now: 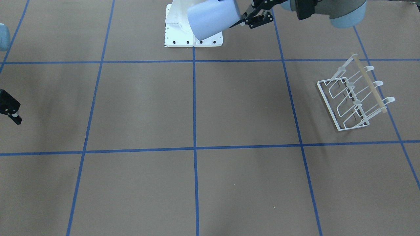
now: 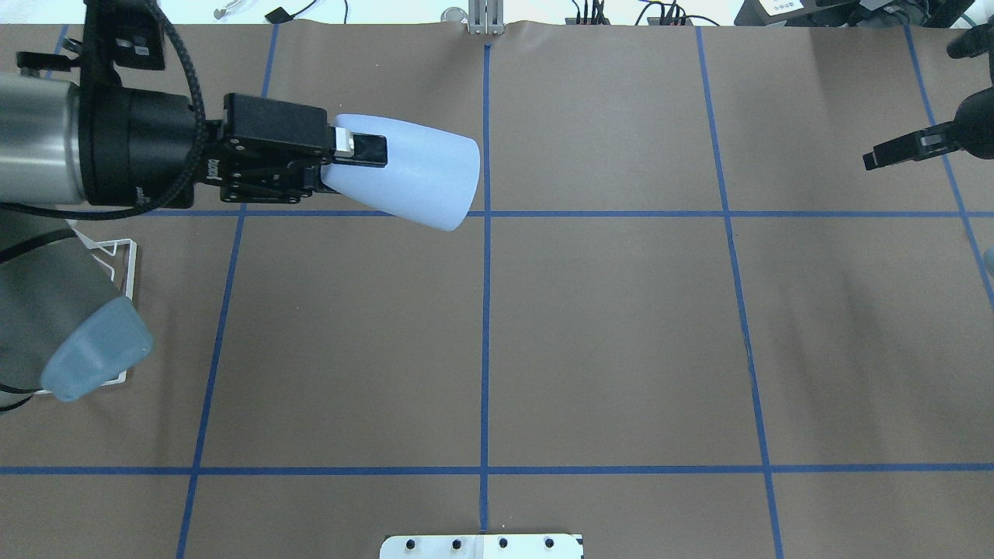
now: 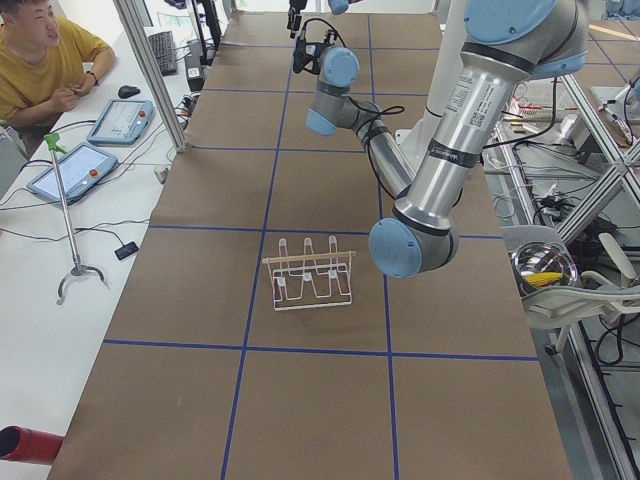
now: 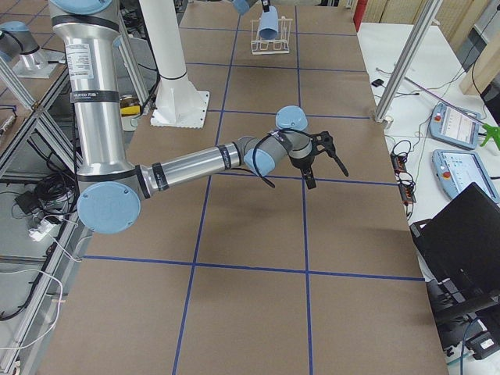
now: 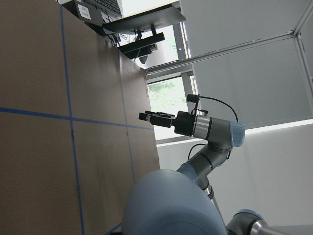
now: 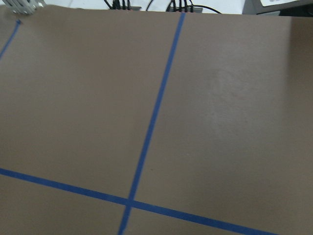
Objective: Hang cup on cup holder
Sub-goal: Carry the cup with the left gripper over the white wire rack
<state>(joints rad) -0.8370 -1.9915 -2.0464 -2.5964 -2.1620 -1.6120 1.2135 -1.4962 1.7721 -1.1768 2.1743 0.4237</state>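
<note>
We hold the cup aloft in our left gripper, well apart from the cup holder.
Fingers clamp only its narrow base; it could slip. Our right gripper hangs spread, empty.

The arms were silver tubes with pale blue joint caps (a black braided cable ran along one).

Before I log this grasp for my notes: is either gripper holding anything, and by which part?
The left gripper holds the cup by its narrow base end; the right gripper holds nothing.
</note>
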